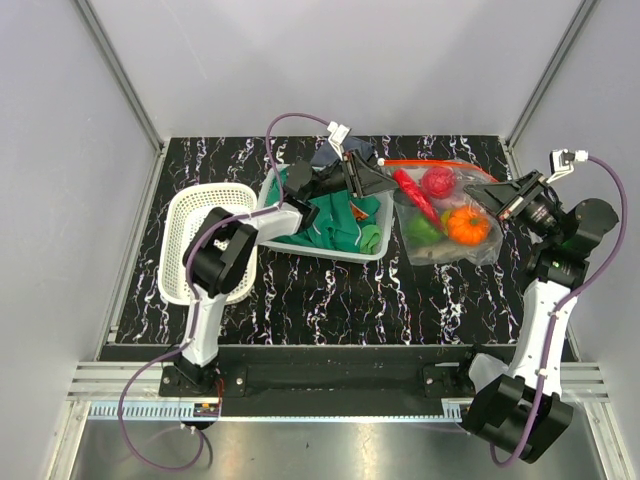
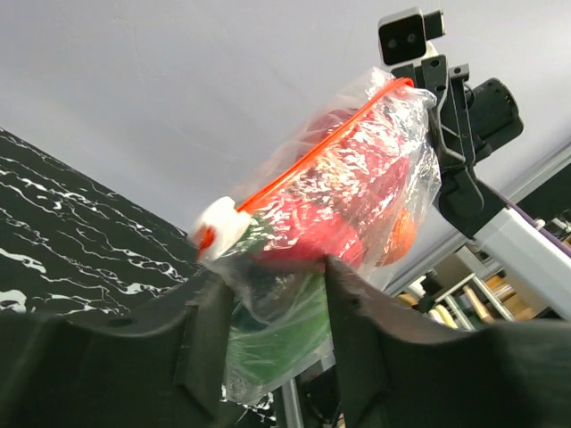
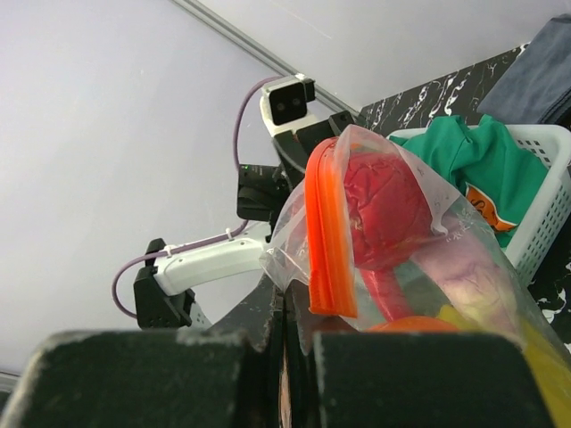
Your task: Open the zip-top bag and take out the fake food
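The zip-top bag (image 1: 445, 215) hangs in the air between my two grippers at the table's back right, its orange-red zip strip (image 1: 430, 163) along the far edge. Inside show the fake food: a red chili (image 1: 415, 195), a red round fruit (image 1: 437, 181), an orange one (image 1: 467, 226) and a green piece (image 1: 420, 228). My right gripper (image 3: 285, 303) is shut on the bag's (image 3: 428, 232) clear edge beside the strip (image 3: 326, 241). My left gripper (image 2: 272, 321) is open, its fingers (image 2: 201, 330) either side of the bag's (image 2: 357, 187) lower corner, just under the white slider (image 2: 219, 227).
A white bin (image 1: 320, 250) holding a green cloth garment (image 1: 340, 220) stands left of the bag, under the left arm. A white perforated basket (image 1: 195, 240) stands at the far left. Grey walls enclose the table on three sides.
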Robot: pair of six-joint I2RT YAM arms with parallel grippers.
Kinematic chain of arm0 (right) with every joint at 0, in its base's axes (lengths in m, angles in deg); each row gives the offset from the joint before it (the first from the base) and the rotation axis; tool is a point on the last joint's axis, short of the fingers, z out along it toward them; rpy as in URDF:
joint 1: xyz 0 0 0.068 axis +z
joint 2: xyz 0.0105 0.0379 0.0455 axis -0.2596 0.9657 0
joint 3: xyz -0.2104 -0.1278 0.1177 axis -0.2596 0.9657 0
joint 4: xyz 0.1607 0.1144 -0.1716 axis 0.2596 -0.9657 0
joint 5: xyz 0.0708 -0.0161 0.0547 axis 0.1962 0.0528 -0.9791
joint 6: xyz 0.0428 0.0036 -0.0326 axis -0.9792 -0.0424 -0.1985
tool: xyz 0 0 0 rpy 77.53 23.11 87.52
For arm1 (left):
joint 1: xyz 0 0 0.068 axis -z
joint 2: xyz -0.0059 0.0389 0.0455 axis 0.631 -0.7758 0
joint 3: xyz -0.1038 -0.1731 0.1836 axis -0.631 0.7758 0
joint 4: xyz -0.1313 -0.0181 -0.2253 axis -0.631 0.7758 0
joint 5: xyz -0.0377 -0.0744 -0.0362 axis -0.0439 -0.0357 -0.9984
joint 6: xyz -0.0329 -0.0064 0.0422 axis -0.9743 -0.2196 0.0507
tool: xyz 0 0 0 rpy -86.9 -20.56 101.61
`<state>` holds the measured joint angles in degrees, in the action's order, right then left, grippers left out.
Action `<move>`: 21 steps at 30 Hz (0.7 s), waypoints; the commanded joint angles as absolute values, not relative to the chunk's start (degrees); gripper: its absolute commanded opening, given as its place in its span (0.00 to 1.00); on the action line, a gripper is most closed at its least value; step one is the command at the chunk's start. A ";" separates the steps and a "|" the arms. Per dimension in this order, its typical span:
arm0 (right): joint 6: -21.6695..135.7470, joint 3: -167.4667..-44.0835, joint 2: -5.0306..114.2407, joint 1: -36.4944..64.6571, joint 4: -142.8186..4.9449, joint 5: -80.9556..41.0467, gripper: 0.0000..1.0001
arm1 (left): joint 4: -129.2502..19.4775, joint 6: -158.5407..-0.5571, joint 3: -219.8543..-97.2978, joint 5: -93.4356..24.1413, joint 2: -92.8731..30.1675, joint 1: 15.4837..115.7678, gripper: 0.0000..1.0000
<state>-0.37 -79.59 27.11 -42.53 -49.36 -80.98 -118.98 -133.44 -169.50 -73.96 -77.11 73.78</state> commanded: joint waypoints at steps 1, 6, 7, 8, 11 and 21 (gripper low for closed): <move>-0.31 -80.50 26.17 -41.94 -46.81 -81.92 0.00 | -130.57 -137.15 -169.20 -74.20 -76.37 73.40 0.39; 14.04 -84.09 26.17 -41.94 -64.38 -78.87 0.02 | -124.25 -131.17 -165.78 -74.38 -72.67 73.32 0.19; 16.98 -84.98 26.08 -41.94 -68.04 -77.89 0.09 | -121.89 -129.16 -165.25 -74.37 -71.53 73.40 0.17; 19.62 -86.46 26.00 -41.94 -76.00 -75.62 0.16 | -120.65 -128.36 -164.81 -74.20 -70.91 73.32 0.11; 29.29 -89.54 26.78 -41.94 -89.29 -69.21 0.39 | -117.30 -127.12 -162.88 -73.32 -69.16 73.49 0.01; 49.26 -101.68 29.69 -37.38 -111.32 -46.86 0.81 | -101.22 -117.90 -158.57 -69.80 -62.83 76.48 0.00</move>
<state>40.06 -96.51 30.21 -39.62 -103.41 -56.39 -106.06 -124.31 -159.51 -72.27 -67.97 75.03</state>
